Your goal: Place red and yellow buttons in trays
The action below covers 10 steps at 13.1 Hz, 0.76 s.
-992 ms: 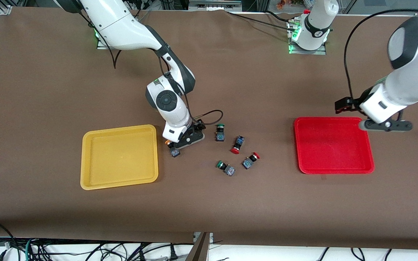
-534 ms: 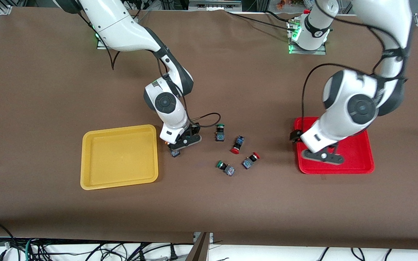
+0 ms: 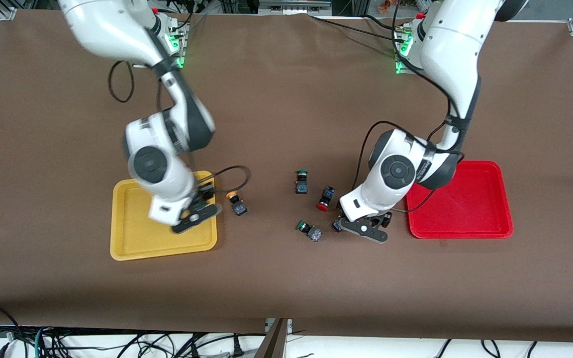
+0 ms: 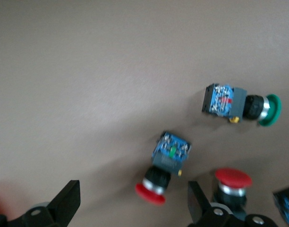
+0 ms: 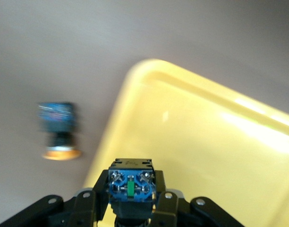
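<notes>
My right gripper point(image 3: 194, 219) is shut on a button point(image 5: 130, 185) with a blue-backed body and hidden cap, over the yellow tray point(image 3: 137, 223) near its rim; the tray also shows in the right wrist view point(image 5: 206, 142). A yellow button point(image 3: 236, 202) lies on the table beside that tray, also seen in the right wrist view point(image 5: 59, 130). My left gripper point(image 3: 362, 227) is open over the button cluster point(image 4: 130, 208). One red button point(image 3: 324, 198) shows between its fingers point(image 4: 165, 165); a second red button point(image 4: 232, 184) sits by one finger. The red tray point(image 3: 455, 204) holds nothing.
Two green-capped buttons lie in the cluster: one point(image 3: 301, 181) nearer to the front camera, also in the left wrist view point(image 4: 239, 104), and one point(image 3: 309, 230) farther from it. Brown cloth covers the table point(image 3: 286, 99).
My right gripper lifted one button and carried it from beside the yellow tray to over it. My left arm swung from the red tray to over the red buttons.
</notes>
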Available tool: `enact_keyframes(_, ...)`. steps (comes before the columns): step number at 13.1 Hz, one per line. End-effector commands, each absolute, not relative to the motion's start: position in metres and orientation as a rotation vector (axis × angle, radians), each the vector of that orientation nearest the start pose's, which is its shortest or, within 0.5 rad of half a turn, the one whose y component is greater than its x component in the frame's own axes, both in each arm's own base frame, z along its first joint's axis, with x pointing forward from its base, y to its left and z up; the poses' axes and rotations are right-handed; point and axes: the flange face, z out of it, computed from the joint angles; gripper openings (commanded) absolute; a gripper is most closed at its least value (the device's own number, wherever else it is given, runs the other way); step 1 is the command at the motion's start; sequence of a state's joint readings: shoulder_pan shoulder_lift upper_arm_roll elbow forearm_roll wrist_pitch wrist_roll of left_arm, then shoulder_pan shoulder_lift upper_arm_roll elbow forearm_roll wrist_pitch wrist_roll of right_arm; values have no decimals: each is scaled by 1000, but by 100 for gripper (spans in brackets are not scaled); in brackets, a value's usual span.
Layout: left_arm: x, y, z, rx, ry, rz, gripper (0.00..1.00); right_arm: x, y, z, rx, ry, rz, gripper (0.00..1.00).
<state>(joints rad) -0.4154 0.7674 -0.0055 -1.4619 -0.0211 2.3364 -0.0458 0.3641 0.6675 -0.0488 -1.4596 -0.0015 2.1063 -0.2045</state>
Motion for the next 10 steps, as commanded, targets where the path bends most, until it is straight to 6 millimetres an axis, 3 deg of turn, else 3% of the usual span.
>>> enact_keyframes(1,667,-323,214,-3113,647,-238,100,684,168,220,-3056,-843,-11,100)
enact_keyframes(2,665,-325,205,-3110,653,-229,100,683,169,223,-3051,-826,-9,100)
enact_keyframes(3,664,-325,199,-3109,657,-219,100,680,182,239,-3042,-782,31,100)
enact_keyframes(5,662,-328,186,-3109,661,-226,98,676,228,277,-3037,-606,105,100)
enact_keyframes(7,652,-342,172,-3100,696,-200,86,660,284,276,-3060,-500,102,100)
enact_keyframes(8,652,-342,172,-3100,696,-200,56,648,316,267,-3077,-429,91,100)
enact_keyframes(10,654,-339,174,-3102,689,-204,4,638,353,238,-3072,-387,2,100)
